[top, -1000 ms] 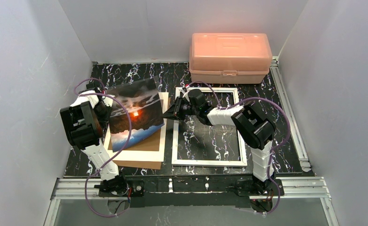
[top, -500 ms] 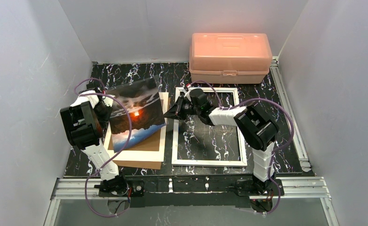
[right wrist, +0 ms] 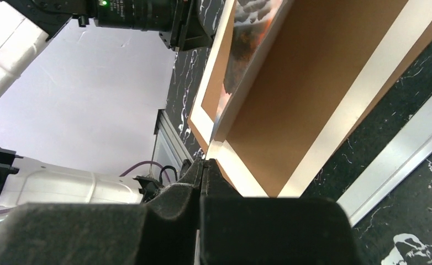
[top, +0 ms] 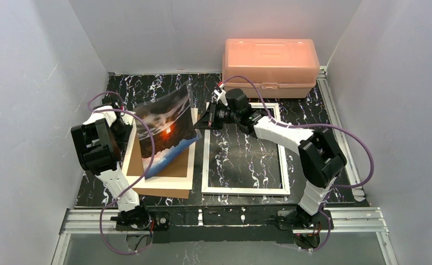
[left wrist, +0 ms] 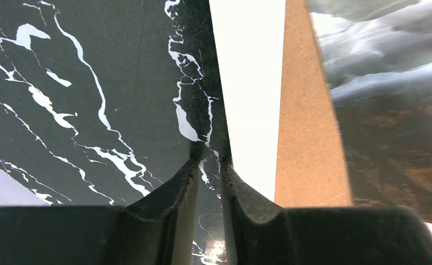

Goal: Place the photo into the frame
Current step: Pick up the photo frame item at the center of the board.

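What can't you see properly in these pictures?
- Top view: the left jaws are lost between the left arm and the raised photo.
- Left wrist view: whether the left jaws pinch anything is unclear; the picture's edge cuts off the photo.
- Right wrist view: the photo shows almost edge-on, the frame only as a strip.
- Top view: the pink box is shut, contents hidden.

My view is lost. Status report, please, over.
Right gripper shut on corner of the photo. Left gripper nearly closed, grip unclear. Photo tilted above brown board, not in the frame. Frame lies empty.
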`<action>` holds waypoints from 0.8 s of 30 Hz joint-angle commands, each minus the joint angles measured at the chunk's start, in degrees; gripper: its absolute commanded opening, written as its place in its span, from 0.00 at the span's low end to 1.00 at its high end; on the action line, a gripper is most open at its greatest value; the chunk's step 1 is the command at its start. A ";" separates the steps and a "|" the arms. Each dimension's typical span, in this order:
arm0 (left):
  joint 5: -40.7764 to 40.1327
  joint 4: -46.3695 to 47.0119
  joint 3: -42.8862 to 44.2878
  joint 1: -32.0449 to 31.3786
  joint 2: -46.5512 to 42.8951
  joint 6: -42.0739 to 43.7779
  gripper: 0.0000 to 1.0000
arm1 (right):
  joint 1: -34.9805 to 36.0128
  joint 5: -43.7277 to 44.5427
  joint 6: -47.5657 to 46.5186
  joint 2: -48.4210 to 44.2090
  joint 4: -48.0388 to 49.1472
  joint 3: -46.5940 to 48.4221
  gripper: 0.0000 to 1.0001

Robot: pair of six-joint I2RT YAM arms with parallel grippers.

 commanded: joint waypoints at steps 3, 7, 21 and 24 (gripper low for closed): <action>0.43 -0.25 -0.14 0.31 3.22 0.35 0.20 | -0.29 2.37 -12.63 -4.79 -16.90 9.89 0.03; 0.40 -0.61 0.06 0.08 2.91 0.32 0.20 | -0.22 3.20 -15.77 -4.90 -22.92 13.74 0.04; 1.64 -3.02 2.08 -1.20 0.85 -0.32 0.20 | 8.76 17.64 -27.03 4.33 -50.00 37.40 0.05; 1.79 -3.18 1.94 -1.68 0.64 -0.59 0.20 | 12.25 22.37 -29.46 7.99 -55.52 44.32 0.05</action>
